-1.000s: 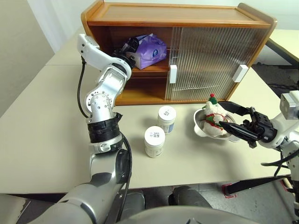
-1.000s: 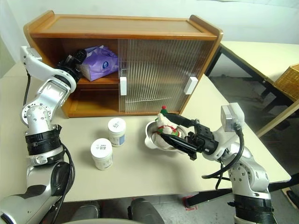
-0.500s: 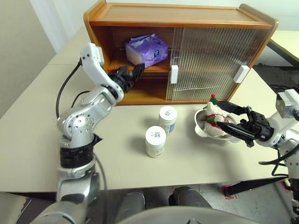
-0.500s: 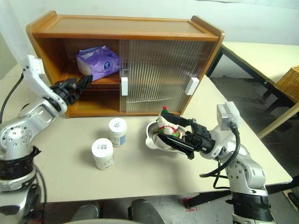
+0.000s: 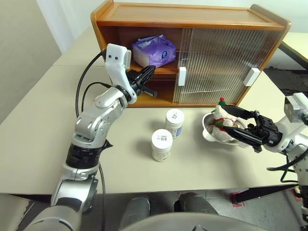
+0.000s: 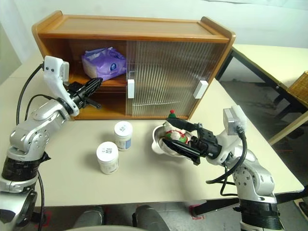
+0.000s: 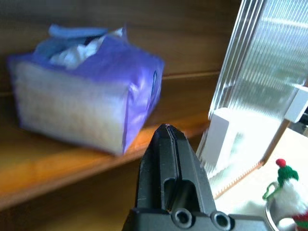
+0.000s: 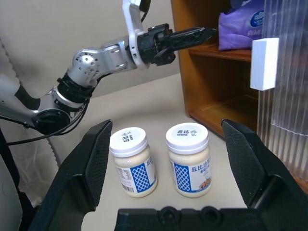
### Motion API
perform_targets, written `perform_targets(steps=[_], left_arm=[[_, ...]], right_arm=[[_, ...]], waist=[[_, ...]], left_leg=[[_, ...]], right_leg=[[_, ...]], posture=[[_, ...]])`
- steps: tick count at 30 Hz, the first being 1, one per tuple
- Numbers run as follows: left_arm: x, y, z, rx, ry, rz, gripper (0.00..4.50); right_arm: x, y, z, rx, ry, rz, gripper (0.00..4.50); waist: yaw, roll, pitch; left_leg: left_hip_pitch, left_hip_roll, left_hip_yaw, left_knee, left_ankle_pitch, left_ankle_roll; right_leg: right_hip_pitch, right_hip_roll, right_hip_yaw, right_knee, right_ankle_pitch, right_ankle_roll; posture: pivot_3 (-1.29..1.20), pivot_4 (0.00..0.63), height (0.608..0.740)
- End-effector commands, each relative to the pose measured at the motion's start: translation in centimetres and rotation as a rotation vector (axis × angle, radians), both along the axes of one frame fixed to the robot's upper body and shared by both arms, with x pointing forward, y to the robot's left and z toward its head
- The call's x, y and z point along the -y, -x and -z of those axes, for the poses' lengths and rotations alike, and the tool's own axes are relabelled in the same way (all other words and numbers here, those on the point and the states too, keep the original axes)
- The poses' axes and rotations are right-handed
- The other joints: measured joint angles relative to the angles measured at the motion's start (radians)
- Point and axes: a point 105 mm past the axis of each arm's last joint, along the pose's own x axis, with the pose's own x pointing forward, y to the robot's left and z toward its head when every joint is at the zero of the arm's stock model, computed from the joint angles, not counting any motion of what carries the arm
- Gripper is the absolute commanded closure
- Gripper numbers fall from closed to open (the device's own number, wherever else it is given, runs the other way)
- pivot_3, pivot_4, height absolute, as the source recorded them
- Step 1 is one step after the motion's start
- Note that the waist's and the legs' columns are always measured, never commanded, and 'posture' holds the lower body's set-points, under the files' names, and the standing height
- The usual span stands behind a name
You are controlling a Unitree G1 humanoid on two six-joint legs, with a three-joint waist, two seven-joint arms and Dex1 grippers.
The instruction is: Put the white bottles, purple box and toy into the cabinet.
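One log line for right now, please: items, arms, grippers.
purple box: on cabinet upper shelf | white bottles: on table | toy: in dish, between open right gripper fingers | left gripper: shut, empty, at cabinet opening

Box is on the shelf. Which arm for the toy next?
Right, probably. The right gripper is open with its fingers flanking the toy in its dish. The left gripper is shut, up by the cabinet.

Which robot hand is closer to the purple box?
Left. The left gripper sits just in front of the purple box at the cabinet's opening; the right gripper is by the toy.
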Motion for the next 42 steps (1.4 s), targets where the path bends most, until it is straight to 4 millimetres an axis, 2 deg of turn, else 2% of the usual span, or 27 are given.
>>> perform_targets(steps=[1,7,11,16,20,23,25,27,29,34,37,40,42], left_arm=[[-1.0,-1.6,0.8,-0.015,-0.008,-0.064,4.48],[-1.9,-3.6,1.5,-0.017,-0.071,-0.134,4.48],[-2.9,-4.9,0.7,0.017,-0.086,-0.210,4.48],[-2.8,-6.3,-0.2,0.036,-0.114,-0.248,4.48],[-2.4,-6.1,-0.6,0.068,-0.135,-0.231,4.48],[-1.0,-4.4,-1.4,0.127,-0.096,-0.107,4.48],[-0.9,-2.6,-1.1,0.123,-0.055,-0.024,4.11],[-1.7,-0.8,0.3,0.072,-0.096,0.040,3.60],[-2.3,0.8,2.0,0.012,-0.157,0.110,2.93],[-3.7,3.0,2.5,-0.035,-0.126,0.160,1.16],[-5.2,5.5,3.9,-0.072,-0.164,0.286,0.06],[-6.9,8.1,7.2,-0.157,-0.340,0.426,0.02],[-8.1,9.0,8.2,-0.199,-0.343,0.464,0.02]], right_arm=[[0.1,0.3,-0.3,0.007,0.013,0.013,0.00],[0.2,0.6,-0.2,0.004,0.014,0.029,0.00],[0.2,0.8,-0.1,0.002,0.013,0.039,0.00],[0.1,0.7,-0.1,0.000,0.011,0.039,0.00],[0.1,0.7,-0.2,0.002,0.012,0.040,0.00],[0.3,0.7,-0.3,0.003,0.013,0.044,0.00],[0.4,0.7,-0.3,0.003,0.015,0.046,0.00],[0.5,0.7,-0.3,0.001,0.018,0.045,0.00],[0.6,0.6,-0.2,-0.002,0.018,0.042,0.00],[0.7,0.5,-0.3,0.001,0.020,0.017,0.00],[0.9,0.4,0.2,-0.001,0.075,-0.010,0.00],[1.0,0.7,0.8,-0.010,0.120,-0.046,0.00],[0.9,1.0,0.9,-0.002,0.131,-0.071,0.00]], waist=[[-0.003,0.000,0.000],[-0.017,0.000,0.000],[-0.022,0.000,0.000],[-0.029,0.000,0.000],[-0.037,0.000,0.000],[-0.042,0.001,0.000],[-0.044,0.001,0.000],[-0.050,0.003,-0.001],[-0.056,0.003,-0.001],[-0.042,0.003,-0.001],[-0.040,0.004,-0.002],[-0.038,0.006,-0.003],[-0.036,0.007,-0.004]], left_leg=[[0.000,0.000,0.000,0.000,0.000,0.000],[-0.004,0.000,0.000,0.000,0.000,0.000],[-0.004,0.000,0.000,0.000,0.000,0.001],[-0.004,0.000,-0.001,0.001,-0.001,0.001],[-0.004,-0.001,-0.001,0.000,-0.001,0.001],[-0.005,-0.001,-0.001,0.000,-0.001,0.001],[-0.006,-0.001,-0.001,0.000,-0.001,0.001],[-0.007,-0.001,0.000,-0.001,-0.001,0.000],[-0.006,0.000,0.000,-0.001,0.000,-0.004],[-0.006,0.000,-0.002,-0.001,-0.004,0.002],[-0.006,0.001,-0.003,-0.001,-0.004,0.003],[-0.006,0.003,-0.008,-0.003,-0.005,0.002],[-0.007,0.005,-0.011,-0.003,-0.005,0.001]], right_leg=[[-0.001,0.000,0.000,0.000,0.000,0.000],[-0.003,0.000,0.000,0.000,-0.002,0.013],[-0.003,0.000,0.000,0.000,-0.001,0.016],[-0.003,0.000,0.000,0.000,-0.001,0.016],[-0.003,0.000,0.000,-0.001,-0.001,0.019],[-0.003,0.000,0.000,-0.002,0.000,0.021],[-0.003,0.000,0.000,-0.004,0.000,0.021],[-0.003,0.000,0.000,-0.006,0.000,0.021],[-0.003,0.000,0.000,-0.006,-0.001,0.018],[-0.003,0.000,-0.001,-0.006,0.000,0.008],[-0.004,-0.001,-0.001,-0.006,0.000,0.000],[-0.006,-0.001,0.000,-0.006,-0.001,-0.005],[-0.008,-0.002,-0.001,-0.005,-0.001,-0.008]], posture=[[-0.14,0.005,0.740],[-0.16,0.005,0.740],[-0.17,0.005,0.740],[-0.17,0.003,0.740],[-0.17,0.002,0.740],[-0.18,0.000,0.740],[-0.17,0.000,0.740],[-0.16,0.000,0.740],[-0.15,0.000,0.740],[-0.14,0.000,0.740],[-0.12,0.000,0.740],[-0.12,0.000,0.740],[-0.12,0.000,0.740]])
